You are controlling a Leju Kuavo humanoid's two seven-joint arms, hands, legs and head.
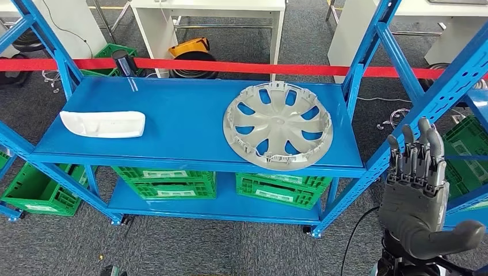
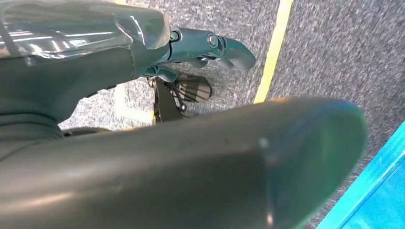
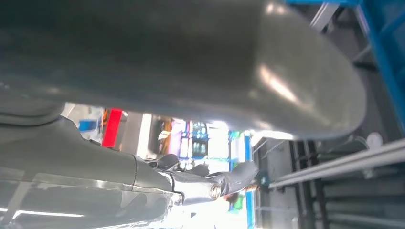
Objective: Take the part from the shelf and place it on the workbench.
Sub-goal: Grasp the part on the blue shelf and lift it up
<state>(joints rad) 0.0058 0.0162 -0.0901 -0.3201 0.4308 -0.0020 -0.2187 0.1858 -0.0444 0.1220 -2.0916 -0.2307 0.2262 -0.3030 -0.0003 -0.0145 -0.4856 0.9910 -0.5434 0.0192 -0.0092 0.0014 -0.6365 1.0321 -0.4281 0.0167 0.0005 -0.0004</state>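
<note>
A blue shelf stands in front of me in the head view. On its top board lie a white moulded plastic part at the left and a silver wheel cover at the right, face down. My right hand is raised at the lower right, outside the shelf's right post, below and right of the wheel cover. Its fingers are straight and spread, the thumb sticks out, and it holds nothing. The right hand shows close up in its wrist view. My left hand hangs over grey carpet with nothing in it.
Green crates sit on the lower board and beside the shelf at both ends. A slanted blue brace runs close to my right hand. A red tape crosses behind the shelf, with white tables beyond. A yellow floor line lies under my left hand.
</note>
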